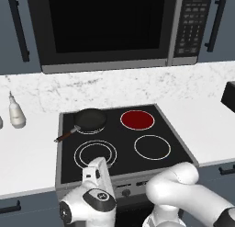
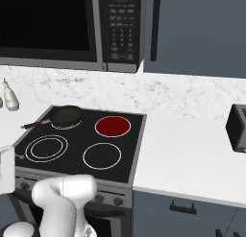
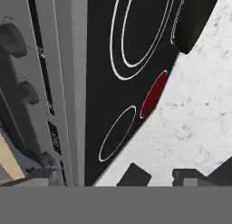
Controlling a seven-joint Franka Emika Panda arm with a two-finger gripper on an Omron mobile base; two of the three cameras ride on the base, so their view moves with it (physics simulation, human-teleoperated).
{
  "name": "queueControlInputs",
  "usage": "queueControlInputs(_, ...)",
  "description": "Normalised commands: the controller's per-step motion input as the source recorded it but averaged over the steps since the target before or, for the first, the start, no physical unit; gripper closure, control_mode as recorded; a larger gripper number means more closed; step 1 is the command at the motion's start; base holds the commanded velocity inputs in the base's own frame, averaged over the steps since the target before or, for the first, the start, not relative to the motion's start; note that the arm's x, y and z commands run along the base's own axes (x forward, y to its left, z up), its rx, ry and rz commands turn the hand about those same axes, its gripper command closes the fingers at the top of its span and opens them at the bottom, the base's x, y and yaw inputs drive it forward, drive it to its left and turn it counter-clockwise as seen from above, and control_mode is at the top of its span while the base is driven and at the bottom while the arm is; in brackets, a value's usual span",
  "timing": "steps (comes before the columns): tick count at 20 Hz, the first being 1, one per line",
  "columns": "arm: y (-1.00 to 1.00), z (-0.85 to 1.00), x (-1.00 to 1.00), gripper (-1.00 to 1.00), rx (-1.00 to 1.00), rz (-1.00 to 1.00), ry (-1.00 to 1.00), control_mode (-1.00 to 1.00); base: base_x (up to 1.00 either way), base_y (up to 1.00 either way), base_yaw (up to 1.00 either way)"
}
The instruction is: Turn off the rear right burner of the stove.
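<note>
The stove point(image 1: 179, 139) is a black glass-top range with a grey frame. Its rear right burner point(image 1: 137, 119) glows solid red; it also appears as a red disc point(image 2: 113, 126) and as a thin red sliver point(image 3: 154, 95). A row of small dark knobs point(image 1: 126, 191) runs along the front panel, and the hand view has them at its left point(image 3: 27, 91). My gripper point(image 3: 162, 177) hovers over the stove's front left corner, above the knob panel. It is open and holds nothing. The hand view is rolled sideways.
A black frying pan point(image 1: 90, 119) sits on the rear left burner. In front of it is the double-ring burner point(image 1: 95, 153), and the single-ring burner point(image 1: 152, 147) is front right. A microwave point(image 1: 105, 28) hangs above. A white bottle point(image 1: 17, 112) stands left, a dark toaster point(image 2: 238, 128) right.
</note>
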Motion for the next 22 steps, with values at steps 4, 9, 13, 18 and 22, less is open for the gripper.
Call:
queueControlInputs(4,0.0,-0.95,-0.39,-1.0,-0.55,0.39,0.1,-1.0,0.0,0.0,0.0)
queueControlInputs(9,0.0,-0.87,-0.08,-1.0,-0.46,0.33,0.13,-1.0,0.0,0.0,0.0)
queueControlInputs(13,0.22,-0.36,0.18,-1.0,-0.27,0.12,0.14,-1.0,0.0,0.0,0.0)
queueControlInputs(18,0.22,-0.36,0.12,-1.0,-0.13,0.0,0.01,-1.0,0.0,0.0,0.0)
queueControlInputs(22,0.1,-0.46,0.01,-1.0,-0.12,0.0,0.0,-1.0,0.0,0.0,0.0)
